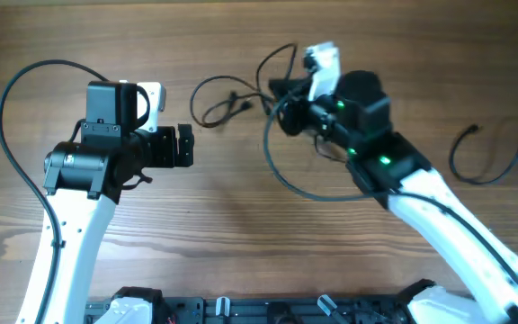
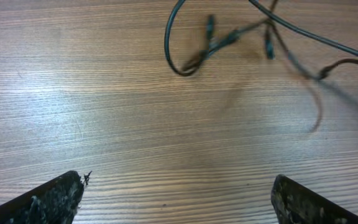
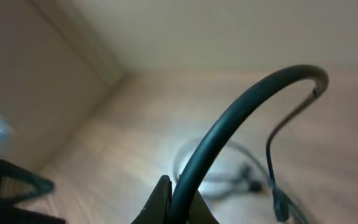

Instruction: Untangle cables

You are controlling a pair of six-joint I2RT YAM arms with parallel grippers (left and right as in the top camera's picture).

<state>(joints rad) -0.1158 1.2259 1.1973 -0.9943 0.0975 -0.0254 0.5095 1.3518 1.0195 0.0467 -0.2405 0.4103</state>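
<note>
Our right tool (image 3: 178, 202) sits nearest in its own wrist view, its two fingers pinched together on one dark cord (image 3: 247, 106). The cord springs up from between them, arches over to the right and drops away again. Beyond that arch, down on the counter (image 3: 135, 124), we make out the cables (image 3: 229, 177) as a blurred pale-lit loop, with a small plug end hanging at the right; we cannot tell which strand of the tangle is the one held. Our left tool (image 2: 178, 182) stands wide open, one finger in each lower corner of its wrist view and bare wood between them. The tangle lies well ahead of it at the far edge of that view, a loop crossed by several thin strands with small plugs. From overhead we see the tangle between the two tools, apart from the left tool and right against the tip of the right tool. Farther off to the right, well apart from the tangle, a loose cable (image 1: 488, 157) lies alone in an open curve.
</note>
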